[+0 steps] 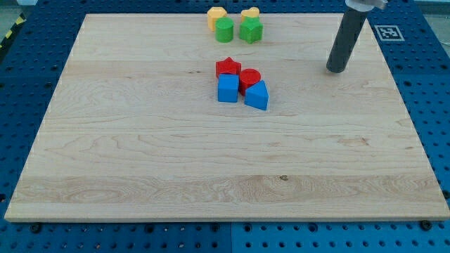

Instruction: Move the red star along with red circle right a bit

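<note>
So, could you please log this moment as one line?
my tip: view's right, apart from blocks | red star touching red circle | not yet pushed

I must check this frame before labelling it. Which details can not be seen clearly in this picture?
- Camera view: the upper part of the dark rod above my tip is cut off by the view's top edge.
- The red circle block is partly hidden by the blue blocks in front; whether it touches the red star block is unclear.
- The yellow blocks are partly hidden behind the green blocks; their shapes are uncertain.

Star (227, 67) left of circle (249, 77), my tip (337, 70) well to view's right.
</note>
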Robot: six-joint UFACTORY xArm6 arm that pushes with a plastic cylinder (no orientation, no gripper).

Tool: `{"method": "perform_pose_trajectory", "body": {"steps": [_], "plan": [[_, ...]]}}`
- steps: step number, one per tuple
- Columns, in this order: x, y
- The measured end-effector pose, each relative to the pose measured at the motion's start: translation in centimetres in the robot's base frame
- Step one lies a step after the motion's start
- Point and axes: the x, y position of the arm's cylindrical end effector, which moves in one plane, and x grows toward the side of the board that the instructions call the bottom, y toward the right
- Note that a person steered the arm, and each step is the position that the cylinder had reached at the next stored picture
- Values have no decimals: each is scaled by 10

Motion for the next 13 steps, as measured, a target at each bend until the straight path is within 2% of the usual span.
{"method": "perform_pose_trajectory", "body": {"steps": [5, 6, 7, 9, 10, 11, 13], "plan": [[2, 0], [-9, -20], [-25, -76], [-25, -224], [-24, -236], [15, -228], [38, -166]]}}
